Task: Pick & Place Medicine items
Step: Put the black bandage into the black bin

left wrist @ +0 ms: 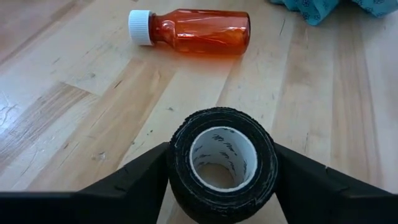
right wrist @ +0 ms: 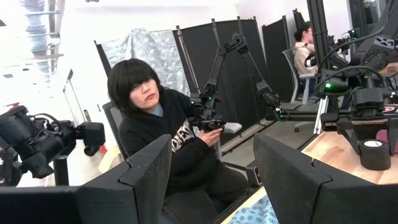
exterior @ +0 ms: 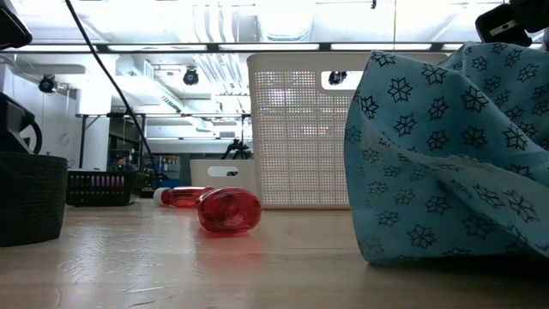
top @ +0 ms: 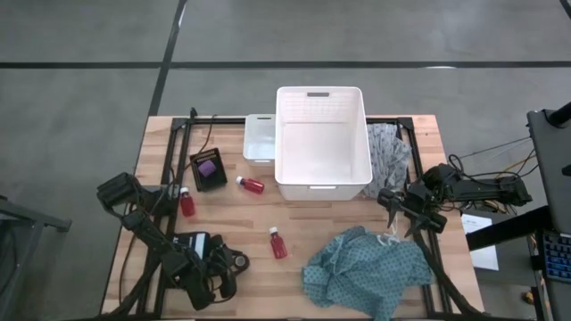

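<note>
A black roll of tape (left wrist: 222,163) with a white core lies flat on the wooden table, hole up, near the front left. My left gripper (left wrist: 222,186) has one finger on each side of it; the high view shows the gripper (top: 234,262) there. Three red bottles with white caps lie on their sides: one (left wrist: 193,30) just beyond the roll, also in the high view (top: 277,242), and two farther back (top: 251,184) (top: 186,201). A purple piece (top: 208,167) sits in a small black box. My right gripper (top: 403,214) waits open at the table's right, raised. My left gripper pinches the roll's curved outer wall (left wrist: 177,171) between its two fingers, one on each side. The fingers (left wrist: 134,180) slant down from the table's near left. The roll rests flat on the table (left wrist: 81,112).
A large white bin (top: 321,183) and a small white container (top: 260,141) stand at the back middle. A grey patterned cloth (top: 389,152) lies right of the bin, a crumpled teal cloth (top: 366,272) at the front right. A person sits beyond the table in the right wrist view.
</note>
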